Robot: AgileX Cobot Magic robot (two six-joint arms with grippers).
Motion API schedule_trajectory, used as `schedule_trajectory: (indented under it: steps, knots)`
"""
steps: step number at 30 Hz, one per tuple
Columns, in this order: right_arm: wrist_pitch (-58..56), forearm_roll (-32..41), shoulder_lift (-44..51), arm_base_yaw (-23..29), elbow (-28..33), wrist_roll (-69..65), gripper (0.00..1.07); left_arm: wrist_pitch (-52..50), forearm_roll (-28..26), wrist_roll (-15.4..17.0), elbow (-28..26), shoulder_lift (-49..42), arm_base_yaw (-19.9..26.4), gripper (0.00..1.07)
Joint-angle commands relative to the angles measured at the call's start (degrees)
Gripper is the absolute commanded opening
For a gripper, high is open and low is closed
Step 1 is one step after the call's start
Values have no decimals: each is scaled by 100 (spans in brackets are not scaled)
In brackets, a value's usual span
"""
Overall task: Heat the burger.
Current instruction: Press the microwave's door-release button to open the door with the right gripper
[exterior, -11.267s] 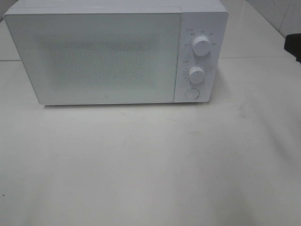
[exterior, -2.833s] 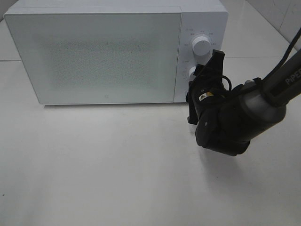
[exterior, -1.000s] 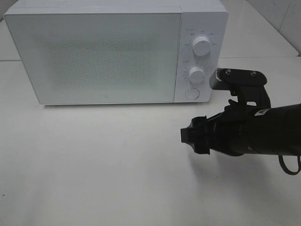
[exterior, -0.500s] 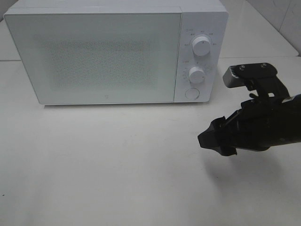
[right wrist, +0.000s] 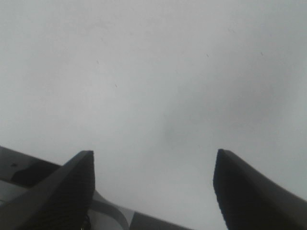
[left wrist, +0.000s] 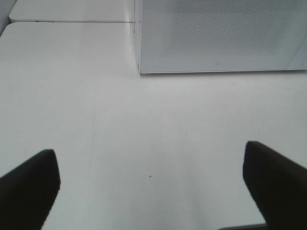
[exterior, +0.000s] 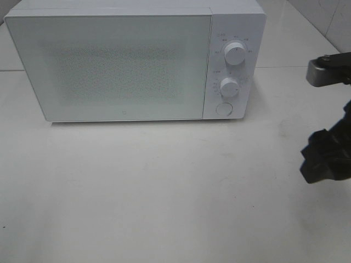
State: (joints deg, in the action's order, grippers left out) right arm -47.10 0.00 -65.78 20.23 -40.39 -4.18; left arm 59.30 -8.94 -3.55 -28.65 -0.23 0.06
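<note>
The burger is not in any view. The white microwave stands at the back of the table with its door shut; the left wrist view shows its lower front corner. My left gripper is open and empty over bare table in front of the microwave, and is out of the exterior view. My right gripper is open and empty over bare table. The right arm shows as a black mass at the right edge of the exterior view, well away from the microwave.
The microwave's panel has an upper knob, a lower knob and a round button. The white table lies in front of it. A grey wrist-camera block shows at the right edge.
The right arm has pulled back to the right, from in front of the microwave's control panel to the right edge of the view. The microwave door stays shut.
</note>
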Motion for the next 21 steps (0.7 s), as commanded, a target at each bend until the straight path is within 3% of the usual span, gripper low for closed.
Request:
schedule_trajectory:
  steps: [1, 21]
  knots:
    - [-842, 0, 688, -11, -29, -23, 69, -52, -6, 0, 23, -132, 0, 98]
    - [-2114, 57, 4228, -17, 69, 315, 69, -52, -6, 0, 23, -132, 0, 98]
